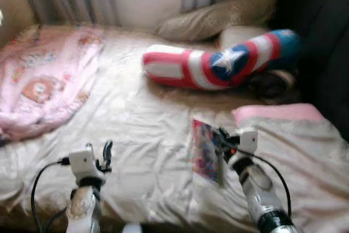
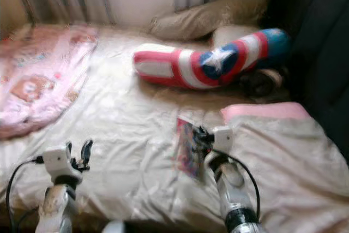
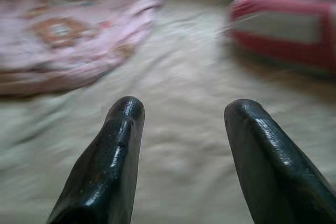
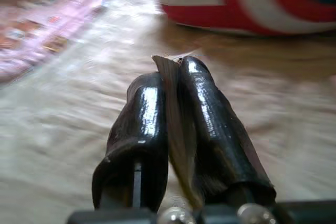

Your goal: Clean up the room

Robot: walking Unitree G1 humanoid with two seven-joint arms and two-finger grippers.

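Over the bed: the robot stands at the edge of a bed (image 1: pixel 136 135) spread with a rumpled cream sheet, both arms raised above it.
Right gripper: the right gripper (image 4: pixel 173 85) is clamped on a thin colourful booklet (image 1: pixel 206 151), its two black fingers pressed flat on either side of one edge; in the right wrist view a sliver of paper stands up between the pads.
Booklet position: held upright and clear of the sheet, just ahead of the right wrist, near a pink-edged cream blanket (image 1: pixel 283 121) folded on the robot's right.
Left gripper: the left gripper (image 3: pixel 181 116) hovers above bare sheet with its fingers spread apart and nothing between them.
Other bedding: a pink cartoon-print quilt (image 1: pixel 41 83) lies bunched at the left; a red, white and blue bolster with a white star (image 1: pixel 218 64) lies across the far side, a beige pillow (image 1: pixel 218 17) behind it against the curtains.
Handling, as I judge it: the booklet looks light, thin and floppy, so it will droop and flutter away from the pinch. Glossy covers may slide between smooth pads, and hard squeezing could crease it.
Where to hold: near the spine or a stiff edge, as now, carried on edge rather than flat.
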